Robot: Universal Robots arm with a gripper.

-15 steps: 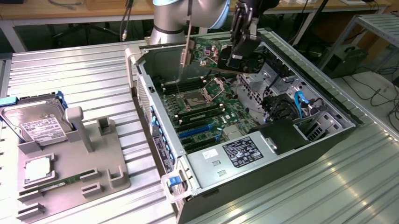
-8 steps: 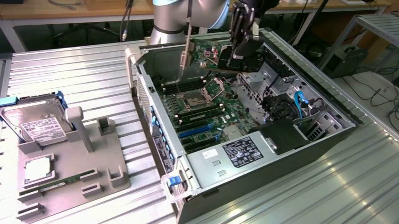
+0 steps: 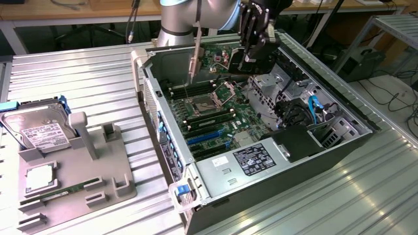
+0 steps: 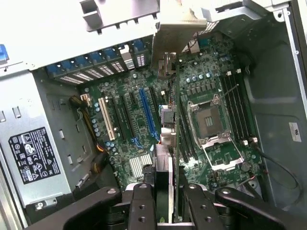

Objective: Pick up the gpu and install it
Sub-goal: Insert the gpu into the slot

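Fingers (image 4: 143, 207) clamped on gpu (image 4: 164, 184) | held edge-on above motherboard (image 4: 139, 110) | inside open case (image 4: 278, 86)

A ribbed silver metal table (image 3: 78, 68) spans the scene under bright light. Behind it runs a wooden workbench (image 3: 65, 13); at the exterior view's right, a grey metal rack (image 3: 392, 22) and loose floor cables (image 3: 400, 95).

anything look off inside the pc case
The cpu socket stands open and empty, its retention frame swung open. Otherwise nothing stands out: the hand holds the gpu edge-on above the motherboard.
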